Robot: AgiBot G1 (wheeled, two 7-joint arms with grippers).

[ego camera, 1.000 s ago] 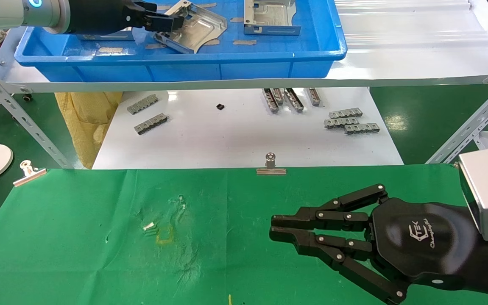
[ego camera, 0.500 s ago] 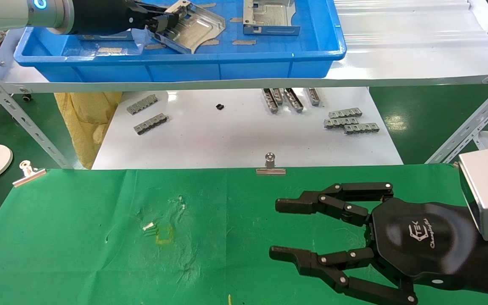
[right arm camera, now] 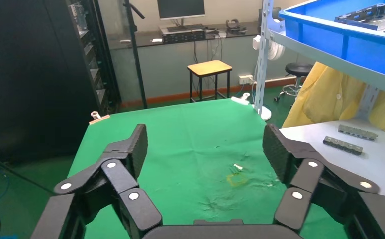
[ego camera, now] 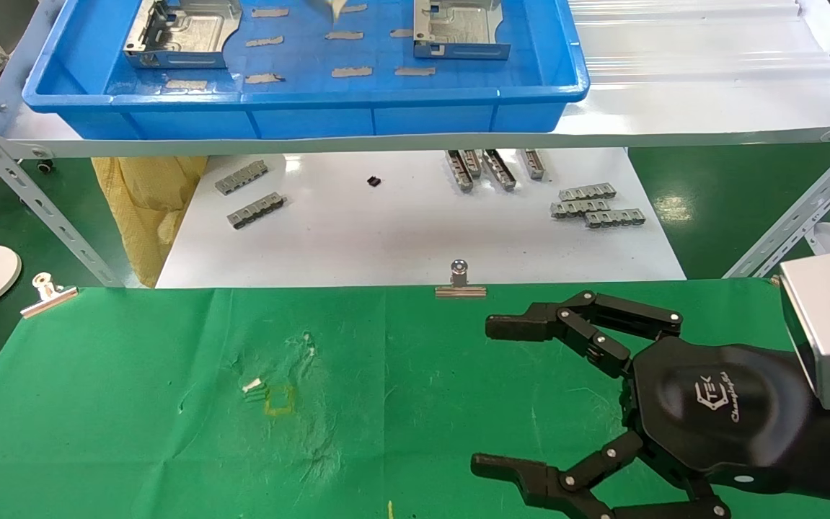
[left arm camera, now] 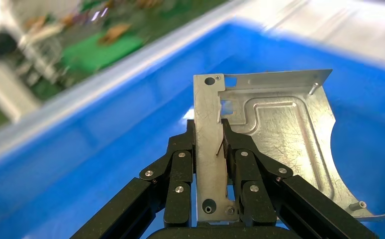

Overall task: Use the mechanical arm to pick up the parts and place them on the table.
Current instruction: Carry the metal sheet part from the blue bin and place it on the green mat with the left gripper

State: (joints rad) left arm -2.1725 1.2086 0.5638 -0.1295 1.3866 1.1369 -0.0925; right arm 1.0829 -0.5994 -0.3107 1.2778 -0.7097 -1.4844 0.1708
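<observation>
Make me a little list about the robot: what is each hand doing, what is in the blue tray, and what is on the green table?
left gripper: shut on a shiny metal part, held above the blue tray
right gripper: open, holding nothing, above the green table
blue tray: two more metal parts lie inside
green table: no metal part on it yet, only a yellowish stain
white board: small grey strips
</observation>
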